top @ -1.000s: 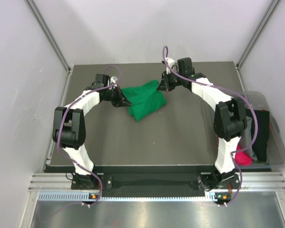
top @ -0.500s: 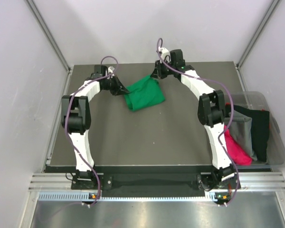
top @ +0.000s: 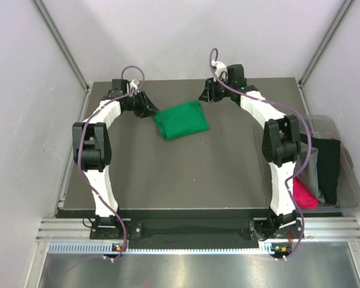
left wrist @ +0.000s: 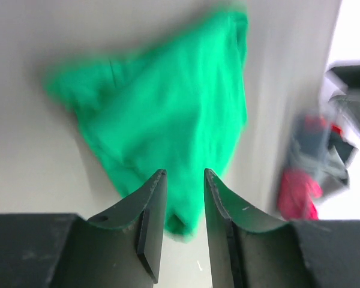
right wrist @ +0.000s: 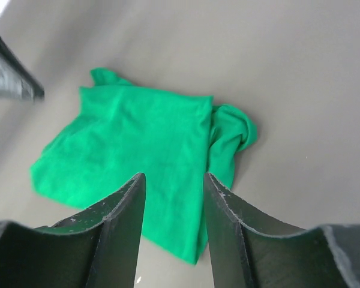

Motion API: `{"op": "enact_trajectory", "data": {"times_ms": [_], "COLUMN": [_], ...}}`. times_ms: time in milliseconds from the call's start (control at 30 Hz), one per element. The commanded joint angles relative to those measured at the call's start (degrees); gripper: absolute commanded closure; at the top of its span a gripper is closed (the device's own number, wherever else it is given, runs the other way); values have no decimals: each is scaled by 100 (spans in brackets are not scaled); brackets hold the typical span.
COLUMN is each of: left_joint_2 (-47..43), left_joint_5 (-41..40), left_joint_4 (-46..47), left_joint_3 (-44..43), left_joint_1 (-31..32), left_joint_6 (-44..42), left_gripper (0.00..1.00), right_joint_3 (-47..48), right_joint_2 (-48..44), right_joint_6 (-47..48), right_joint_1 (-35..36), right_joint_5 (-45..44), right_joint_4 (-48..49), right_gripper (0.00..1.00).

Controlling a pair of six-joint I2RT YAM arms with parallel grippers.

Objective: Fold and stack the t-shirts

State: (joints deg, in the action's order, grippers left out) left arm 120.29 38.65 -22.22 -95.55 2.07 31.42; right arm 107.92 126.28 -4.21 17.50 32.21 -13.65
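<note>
A folded green t-shirt (top: 181, 120) is lying flat toward the far middle of the dark surface (top: 192, 174), and we are seeing a bunched fold of cloth poking out at one side. The left tool (top: 151, 112) is hovering just beside the shirt's left edge, its fingers (left wrist: 153, 216) standing slightly apart and gripping nothing. The right tool (top: 203, 96) is hanging near the shirt's far right corner, its fingers (right wrist: 123, 222) spread wider and likewise holding nothing. At the right edge of the surface, we are looking at a clear bin (top: 355, 201) holding a magenta-pink t-shirt (top: 305, 193), a black t-shirt (top: 329, 168) and a grey t-shirt (top: 310, 165), all crumpled together.
</note>
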Motion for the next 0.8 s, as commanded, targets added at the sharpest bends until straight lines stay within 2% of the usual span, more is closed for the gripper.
{"op": "enact_trajectory", "data": {"times_ms": [0, 200, 433, 567, 767], "left_joint_2": [-680, -1112, -1201, -1105, -639], "left_joint_5": [669, 828, 758, 679, 547], "left_joint_4": [393, 507, 710, 789, 525], "left_joint_3": [878, 1792, 2162, 2225, 1847], "left_joint_1": [-4, 4, 4, 4, 4], "left_joint_6": [337, 593, 699, 542, 110], "left_gripper": [64, 59, 61, 59, 61], "right_joint_3": [-376, -597, -605, -623, -263], "right_joint_2": [-516, -464, -279, -218, 107], "right_joint_6": [-36, -1, -195, -80, -27], "right_joint_1": [-1, 43, 280, 403, 544], "right_joint_5": [374, 603, 761, 761, 752], "right_joint_4": [451, 451, 591, 600, 460], "right_gripper": [57, 57, 57, 57, 58]}}
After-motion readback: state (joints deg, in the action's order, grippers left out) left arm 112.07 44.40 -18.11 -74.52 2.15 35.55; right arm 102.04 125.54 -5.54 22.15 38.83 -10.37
